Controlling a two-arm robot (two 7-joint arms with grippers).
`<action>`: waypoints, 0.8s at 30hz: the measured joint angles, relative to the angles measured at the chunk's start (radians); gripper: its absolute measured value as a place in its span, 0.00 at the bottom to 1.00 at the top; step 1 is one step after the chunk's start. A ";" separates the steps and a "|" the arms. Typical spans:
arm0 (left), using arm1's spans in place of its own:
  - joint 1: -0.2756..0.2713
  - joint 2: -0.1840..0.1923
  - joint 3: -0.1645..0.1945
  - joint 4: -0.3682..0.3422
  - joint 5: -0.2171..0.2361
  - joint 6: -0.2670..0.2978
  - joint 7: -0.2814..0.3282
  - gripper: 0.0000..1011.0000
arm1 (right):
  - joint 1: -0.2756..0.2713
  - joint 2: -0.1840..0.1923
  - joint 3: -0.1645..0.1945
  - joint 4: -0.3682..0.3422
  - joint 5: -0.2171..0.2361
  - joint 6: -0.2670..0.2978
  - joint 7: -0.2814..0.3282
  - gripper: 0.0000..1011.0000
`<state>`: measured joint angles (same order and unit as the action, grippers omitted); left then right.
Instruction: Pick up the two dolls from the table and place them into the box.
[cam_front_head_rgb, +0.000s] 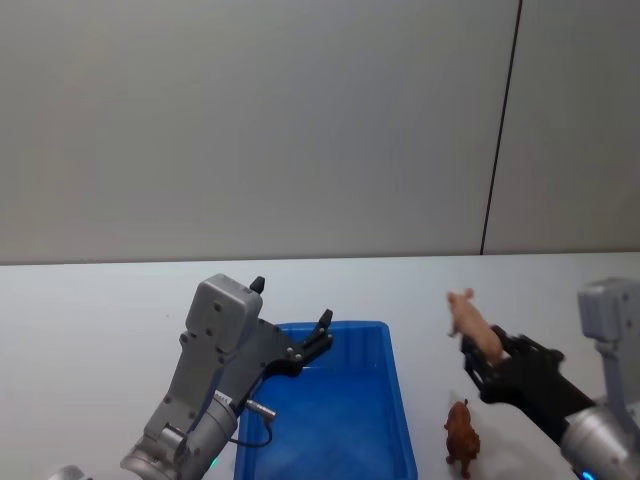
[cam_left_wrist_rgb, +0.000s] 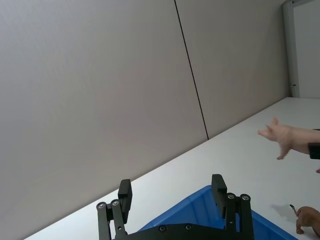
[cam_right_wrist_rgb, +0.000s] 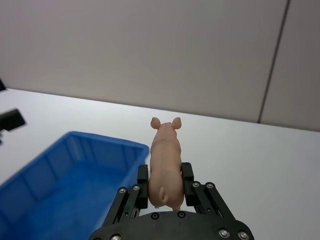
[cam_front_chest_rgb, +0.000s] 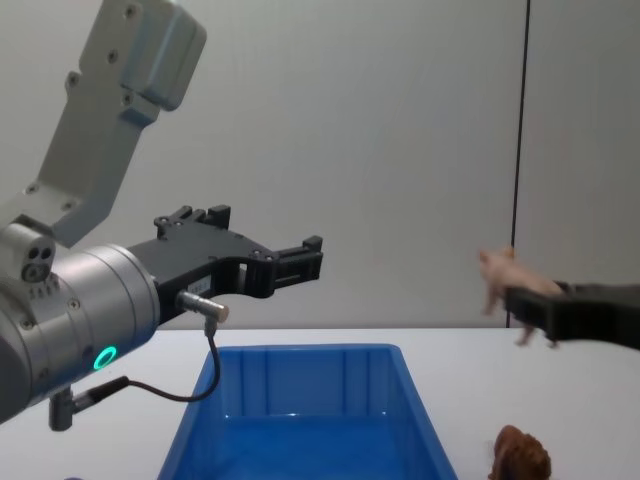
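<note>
At the lower right of the head view, the right gripper (cam_front_head_rgb: 478, 352) is clamped on the pale pink pig doll (cam_front_head_rgb: 466, 312), held in the air — clear of the white table (cam_front_head_rgb: 90, 320) and right of the blue box (cam_front_head_rgb: 404, 420). The reddish-brown doll (cam_front_head_rgb: 461, 436) stands on the table just beside the box's right rim. Left of centre, the left gripper (cam_front_head_rgb: 318, 340) hangs over the box's far end, fingers apart and empty.

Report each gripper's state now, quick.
Left gripper: open, holding nothing.
Right gripper: shut on the pale pink pig-like toy animal.
</note>
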<state>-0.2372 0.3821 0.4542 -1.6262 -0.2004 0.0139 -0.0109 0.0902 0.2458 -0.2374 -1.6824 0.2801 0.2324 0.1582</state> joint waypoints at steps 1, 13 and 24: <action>0.000 0.000 0.000 0.000 0.000 0.000 0.000 0.99 | 0.006 -0.004 -0.003 -0.001 0.000 0.003 0.007 0.37; 0.000 0.000 0.000 0.000 0.000 0.000 0.000 0.99 | 0.091 -0.081 -0.058 0.026 -0.029 0.088 0.115 0.37; 0.000 0.000 0.000 0.000 0.000 0.000 0.000 0.99 | 0.136 -0.129 -0.102 0.085 -0.075 0.129 0.160 0.59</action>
<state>-0.2372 0.3821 0.4542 -1.6262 -0.2004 0.0139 -0.0109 0.2260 0.1164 -0.3390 -1.5971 0.2046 0.3619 0.3181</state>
